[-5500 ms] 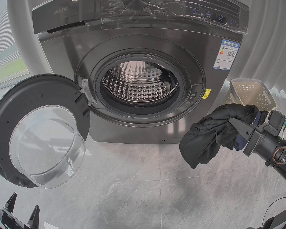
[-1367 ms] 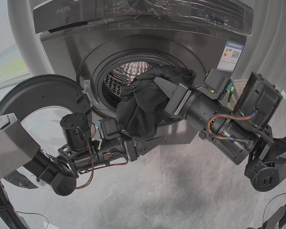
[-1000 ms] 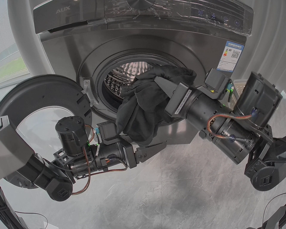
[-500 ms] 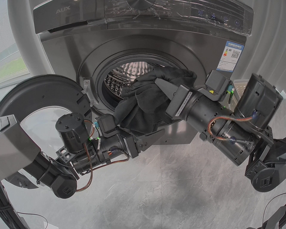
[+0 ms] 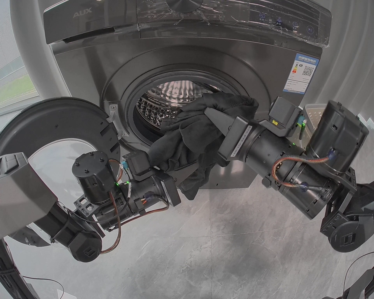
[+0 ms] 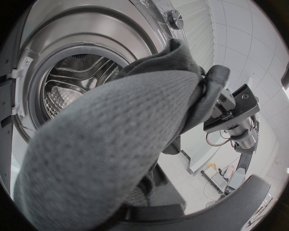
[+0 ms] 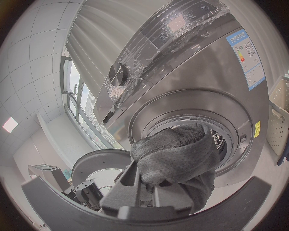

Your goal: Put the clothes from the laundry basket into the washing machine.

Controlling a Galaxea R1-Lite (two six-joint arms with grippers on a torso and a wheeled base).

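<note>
**STATUS: GARMENT AT DRUM OPENING**

Locate the washing machine (image 5: 89,66) on a grey, marble-veined tile floor (image 5: 233,253), with its round door (image 5: 50,116) swung wide open toward the robot's left. Note a pale pleated curtain (image 5: 346,58) behind the machine on the right, a window (image 5: 15,78) on the left, and white ceiling tiles (image 6: 240,45) in the left wrist view. Find the pale perforated laundry basket (image 5: 313,113) on the floor just beside the machine's right front corner, largely hidden behind the right arm.

Note clear plastic film over the control panel (image 5: 233,15) and a round knob (image 7: 118,74) at its middle. Identify a blue-and-white rating label (image 5: 302,73) at the upper right of the front panel, a small yellow sticker (image 7: 257,128) beside the door latch, and raised lettering (image 5: 82,14) on the drawer front.

Find the black garment (image 5: 194,132) bunched at the mouth of the drum (image 5: 167,97), toward the lower right of the opening, with folds hanging down past the rim. Read the right gripper (image 5: 210,115) as clamped tight on the garment's upper fold. Locate the left gripper (image 5: 187,171) below, buried in the hanging folds. With cloth draped across it in both views, read it as closed on the fabric.
</note>
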